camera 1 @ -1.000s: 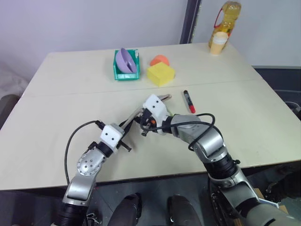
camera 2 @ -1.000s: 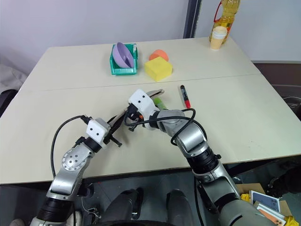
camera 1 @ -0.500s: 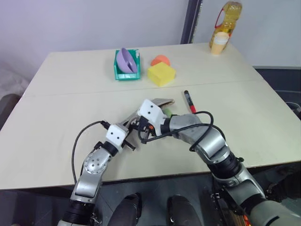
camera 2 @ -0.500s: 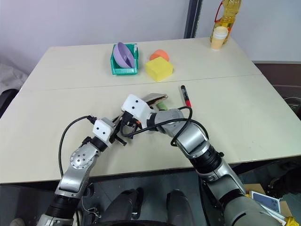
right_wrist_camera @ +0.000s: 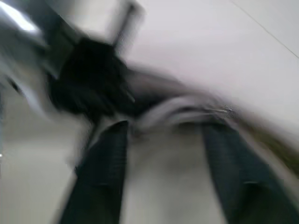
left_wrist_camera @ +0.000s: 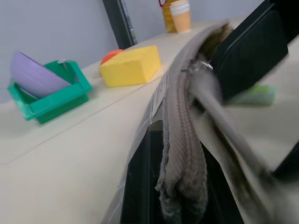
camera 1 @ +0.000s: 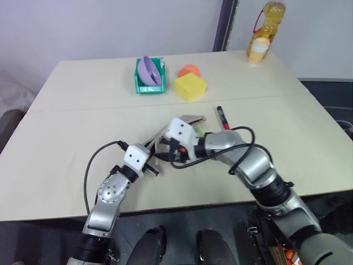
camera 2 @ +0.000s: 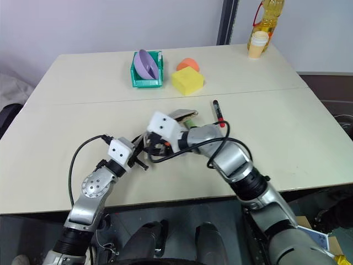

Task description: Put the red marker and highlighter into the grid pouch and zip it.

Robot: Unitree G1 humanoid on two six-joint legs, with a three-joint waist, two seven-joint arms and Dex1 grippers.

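Left gripper (left_wrist_camera: pixel 180 186) is clamped tight on the grid pouch (left_wrist_camera: pixel 182 140) edge; right gripper (right_wrist_camera: pixel 163 172) jaws partly open beside it. Red marker (camera 1: pixel 222 118) lies just beyond the pouch, highlighter (camera 1: pixel 197 132) near it. No readable writing.

Grid pouch (left_wrist_camera: pixel 180 154): woven grey cloth, coarse ribbed weave along the edge, matt, fraying at the corner pinched by my left tool (camera 1: pixel 156 165). Bench (camera 1: pixel 83 132): pale, smooth, matt top (laminate or wood, cannot tell). Bin (camera 1: pixel 149 83): green plastic, slightly glossy; the purple bowl (camera 1: pixel 146 70) in it looks smooth. Yellow block (camera 1: pixel 190 87): matt, soft-looking, sponge-like. Red marker (camera 1: pixel 223 118): glossy plastic. My right tool's fingers (right_wrist_camera: pixel 100 172): black, finely ribbed, matt. Bottle (camera 1: pixel 266 25): clear glossy plastic.
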